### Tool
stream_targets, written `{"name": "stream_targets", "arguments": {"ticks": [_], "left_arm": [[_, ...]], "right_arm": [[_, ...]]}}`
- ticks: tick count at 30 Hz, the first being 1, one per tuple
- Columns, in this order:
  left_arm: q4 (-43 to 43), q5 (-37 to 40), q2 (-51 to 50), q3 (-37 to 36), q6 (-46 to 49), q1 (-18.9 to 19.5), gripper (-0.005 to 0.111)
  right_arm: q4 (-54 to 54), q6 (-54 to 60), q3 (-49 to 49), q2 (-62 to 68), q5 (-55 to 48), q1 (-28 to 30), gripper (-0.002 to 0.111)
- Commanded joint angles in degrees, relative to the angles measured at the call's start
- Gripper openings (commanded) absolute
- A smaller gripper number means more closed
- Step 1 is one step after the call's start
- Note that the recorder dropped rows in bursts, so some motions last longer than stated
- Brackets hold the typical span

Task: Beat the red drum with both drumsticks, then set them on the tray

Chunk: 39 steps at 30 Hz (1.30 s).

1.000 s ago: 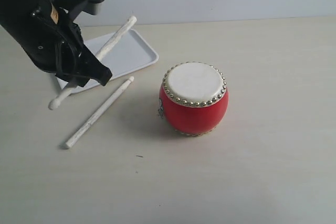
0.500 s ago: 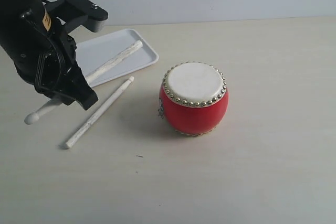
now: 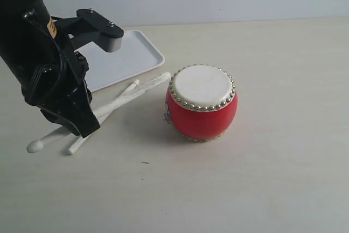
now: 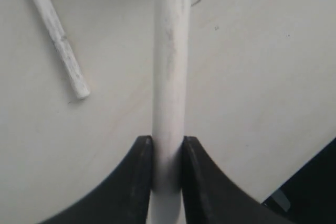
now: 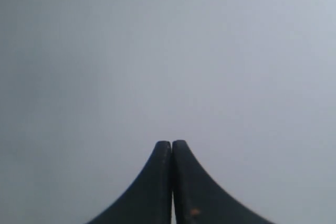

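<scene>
The red drum (image 3: pixel 202 102) stands upright in the middle of the table, cream skin up. My left gripper (image 3: pixel 86 126) (image 4: pixel 168 142) is shut on one drumstick (image 3: pixel 147 84) (image 4: pixel 170 51) near its middle. That stick slants low over the table, its rounded tip (image 3: pixel 34 146) at the left and its other end just short of the drum's left rim. The second drumstick (image 3: pixel 133 84) (image 4: pixel 55 35) lies on the table, crossing under the held one. The white tray (image 3: pixel 136 53) sits behind, partly hidden by my left arm. My right gripper (image 5: pixel 171 144) is shut on nothing and faces a plain grey surface.
The beige table runs wide to the right of and in front of the drum. A pale wall backs the far edge. My left arm's black bulk (image 3: pixel 38 64) covers the tray's left part.
My left gripper has swung the held drumstick from over the tray down and forward, so its far end now points at the drum's left rim. The lying stick and drum have not moved.
</scene>
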<state>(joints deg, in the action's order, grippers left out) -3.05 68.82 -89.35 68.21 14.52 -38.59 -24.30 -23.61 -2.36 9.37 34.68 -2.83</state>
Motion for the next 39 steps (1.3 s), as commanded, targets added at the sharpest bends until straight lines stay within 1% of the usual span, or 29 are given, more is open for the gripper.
{"name": "stream_targets", "arguments": {"ticks": [1, 7, 10, 11, 13, 16, 17, 19, 20, 23, 25, 27, 29, 30, 31, 32, 33, 34, 35, 36, 39], "left_arm": [[-1.2, 1.1, 0.5, -0.1, 1.3, -0.3, 0.0], [-1.9, 1.1, 0.5, -0.1, 3.0, -0.3, 0.0], [-2.0, 1.1, 0.5, -0.1, 3.6, -0.3, 0.0], [-2.0, 1.1, 0.5, -0.1, 3.6, -0.3, 0.0], [-2.3, 1.1, 0.5, -0.1, 3.6, -0.3, 0.0], [-2.2, 1.1, 0.6, -0.1, 3.4, -0.3, 0.0], [-2.2, 1.1, 0.6, -0.1, 3.4, -0.2, 0.0], [-2.2, 1.1, 0.6, -0.1, 3.4, -0.2, 0.0], [-2.2, 1.1, 0.6, -0.1, 3.4, -0.2, 0.0], [-2.2, 1.1, 0.6, -0.1, 3.4, -0.2, 0.0], [-2.2, 1.1, 0.6, -0.1, 3.3, -0.2, 0.0], [-2.2, 1.1, 0.6, -0.1, 3.3, -0.2, 0.0], [-2.2, 1.1, 0.6, -0.1, 3.3, -0.2, 0.0], [-2.3, 1.1, 0.6, -0.1, 3.3, -0.2, 0.0], [-2.6, 1.1, 0.6, -0.1, 3.3, -0.2, 0.0], [-4.0, 1.1, 0.6, -0.1, 3.3, -0.2, 0.0], [-4.1, 1.1, 0.6, -0.1, 3.3, -0.2, 0.0], [-5.0, 1.1, 0.6, -0.1, 3.3, -0.2, 0.0], [-5.3, 1.1, 0.6, -0.1, 3.4, -0.2, 0.0], [-5.3, 1.1, 0.6, -0.1, 3.4, -0.2, 0.0], [-7.7, 1.1, 0.6, -0.1, 5.5, -0.2, 0.0]], "right_arm": [[-21.0, -15.0, -9.1, 6.2, 1.5, -0.1, 0.0], [-51.4, -25.8, -28.7, 26.9, 0.2, -0.1, 0.0], [-72.0, -35.2, -37.5, 36.4, 1.3, -0.6, 0.0], [-75.6, -40.8, -40.8, 40.2, 1.3, -1.8, 0.0], [-75.6, -44.0, -43.6, 44.9, 1.1, -3.8, 0.0], [-75.6, -37.5, -45.4, 51.1, -1.6, -6.0, 0.0], [-75.6, -35.8, -45.5, 52.5, -5.1, -7.0, 0.0], [-75.6, -34.5, -45.5, 54.4, -16.4, -8.4, 0.0], [-75.6, -33.2, -45.5, 56.2, -27.3, -9.9, 0.0], [-75.6, -25.1, -45.6, 61.0, -51.4, -12.4, 0.0], [-75.6, -18.2, -45.6, 64.4, -61.3, -13.1, 0.0], [-68.5, -6.3, -46.2, 67.8, -66.4, -13.9, 0.0], [-54.3, 10.4, -47.6, 70.2, -68.1, -14.9, 0.0], [-39.4, 27.0, -48.6, 70.9, -67.5, -16.3, 0.0], [-31.7, 35.6, -49.1, 70.9, -67.0, -17.6, 0.0], [-16.9, 51.2, -49.4, 69.8, -66.9, -20.9, 0.0], [-8.6, 61.7, -49.4, 68.7, -67.5, -23.0, 0.0], [8.1, 81.4, -49.4, 66.1, -69.6, -26.7, 0.002], [14.4, 88.2, -49.4, 64.5, -70.2, -28.5, 0.005], [20.1, 92.2, -49.4, 60.9, -71.3, -31.1, 0.01], [21.4, 92.8, -47.4, 53.5, -72.9, -36.4, 0.015]]}}
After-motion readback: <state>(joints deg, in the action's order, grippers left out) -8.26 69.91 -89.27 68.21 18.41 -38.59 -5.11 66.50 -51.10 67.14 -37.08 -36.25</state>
